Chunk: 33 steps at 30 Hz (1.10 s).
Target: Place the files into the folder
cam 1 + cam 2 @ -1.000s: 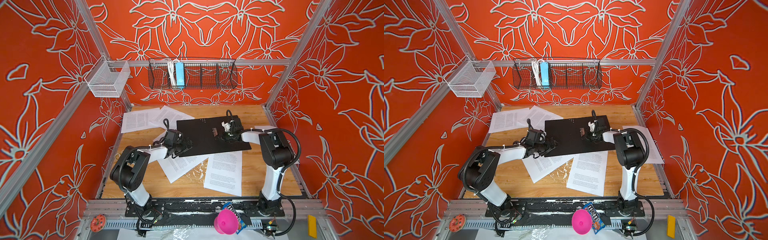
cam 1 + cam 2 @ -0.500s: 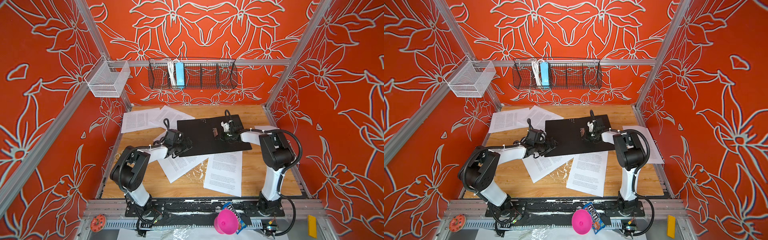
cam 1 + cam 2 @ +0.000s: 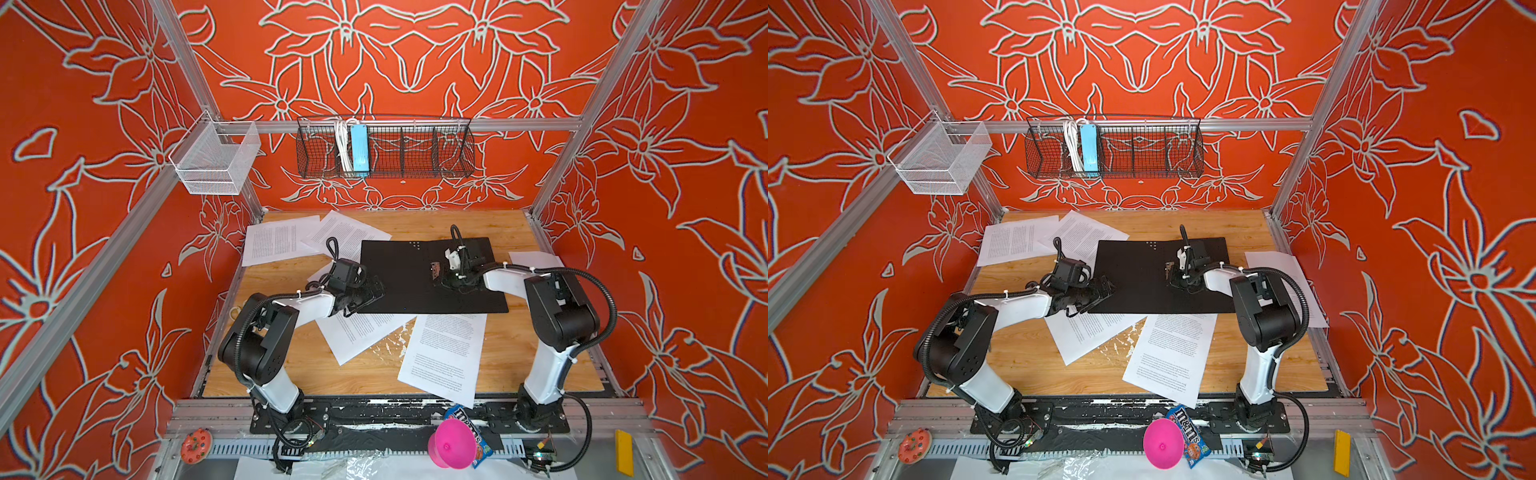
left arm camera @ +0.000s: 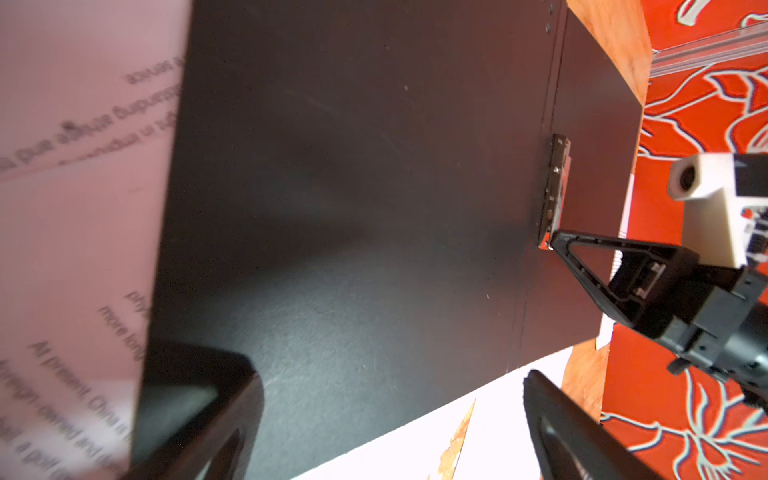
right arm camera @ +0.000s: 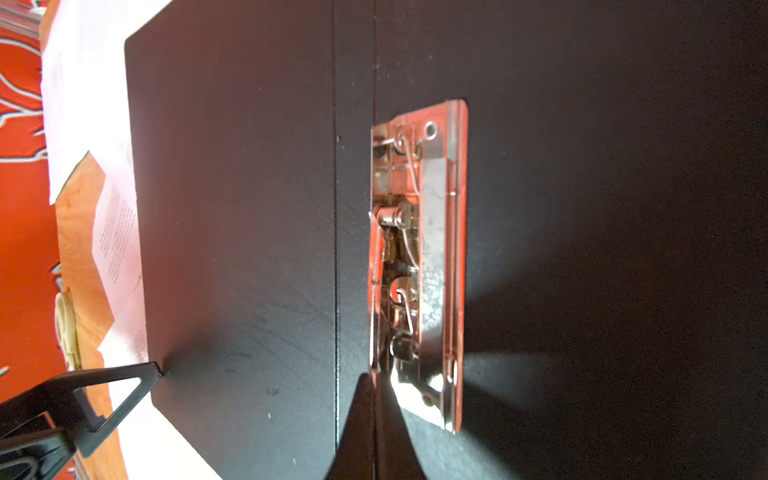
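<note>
1. Walls (image 3: 415,54) of orange with white flower outlines close the cell on three sides, held in an aluminium frame (image 3: 519,124).
2. On the back rail you have a black wire basket (image 3: 419,153) holding a pale-blue power strip (image 3: 359,151) and a white cable. A white mesh basket (image 3: 216,162) hangs on the left rail.
3. Your table (image 3: 478,224) is bare light wood, with a crumpled patch of clear film (image 3: 392,345) toward its near edge.
4. The folder (image 3: 407,282) lies open flat, black inside up, in the middle of the table toward the far edge. Its metal clip (image 5: 419,266) sits beside the spine fold.
5. The files (image 3: 444,353) are all loose outside it:
   - Two sheets overlap at the far left corner.
   - One is tucked under the folder's near edge.
   - One reaches over the table's near edge.
   - One (image 3: 1273,259) lies along the right edge.
6. Your left jaws stand wide apart at the folder's left edge, close to its near left corner and holding nothing.
7. Your right jaws are pressed together, gripping nothing, with their tips at the clip's near end.
8. Past the near edge, the metal ledge carries a pink cone (image 3: 446,444), a sweets packet (image 3: 473,432), a doughnut toy (image 3: 195,444) and a yellow block (image 3: 623,453).
</note>
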{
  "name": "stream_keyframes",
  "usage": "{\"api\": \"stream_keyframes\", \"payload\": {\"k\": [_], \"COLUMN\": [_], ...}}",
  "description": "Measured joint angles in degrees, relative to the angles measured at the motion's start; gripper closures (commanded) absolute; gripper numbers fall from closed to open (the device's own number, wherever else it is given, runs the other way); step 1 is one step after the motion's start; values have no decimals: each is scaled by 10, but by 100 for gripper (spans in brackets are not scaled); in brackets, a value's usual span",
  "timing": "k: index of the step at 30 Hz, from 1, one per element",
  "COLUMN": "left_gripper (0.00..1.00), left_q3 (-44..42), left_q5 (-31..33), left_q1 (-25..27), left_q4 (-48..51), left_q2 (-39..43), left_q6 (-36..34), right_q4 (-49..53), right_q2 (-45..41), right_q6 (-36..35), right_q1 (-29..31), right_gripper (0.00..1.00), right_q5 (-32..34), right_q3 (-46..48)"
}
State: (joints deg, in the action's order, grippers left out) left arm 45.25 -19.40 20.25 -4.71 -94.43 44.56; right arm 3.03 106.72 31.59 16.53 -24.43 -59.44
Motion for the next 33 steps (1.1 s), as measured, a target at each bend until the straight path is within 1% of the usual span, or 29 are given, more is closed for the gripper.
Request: {"api": "stream_keyframes", "payload": {"k": [7, 12, 22, 25, 30, 33], "left_gripper": [2, 2, 2, 2, 2, 2], "left_q3": [5, 9, 9, 9, 10, 14], "left_q5": [10, 19, 27, 29, 31, 31], "left_q1": [0, 0, 0, 0, 0, 0], "left_q4": [12, 21, 23, 23, 23, 23], "left_q2": [0, 0, 0, 0, 0, -4], "left_q6": [0, 0, 0, 0, 0, 0], "right_q4": [-10, -2, 47, 60, 107, 176], "right_q2": [-3, -7, -3, -2, -3, 3], "right_q6": [3, 4, 10, 10, 10, 4], "right_q1": [2, 9, 23, 23, 23, 19], "right_gripper": [100, 100, 100, 100, 100, 100], "right_q5": [17, 47, 104, 112, 113, 113], "right_q3": [8, 8, -16, -26, -65, -132]}}
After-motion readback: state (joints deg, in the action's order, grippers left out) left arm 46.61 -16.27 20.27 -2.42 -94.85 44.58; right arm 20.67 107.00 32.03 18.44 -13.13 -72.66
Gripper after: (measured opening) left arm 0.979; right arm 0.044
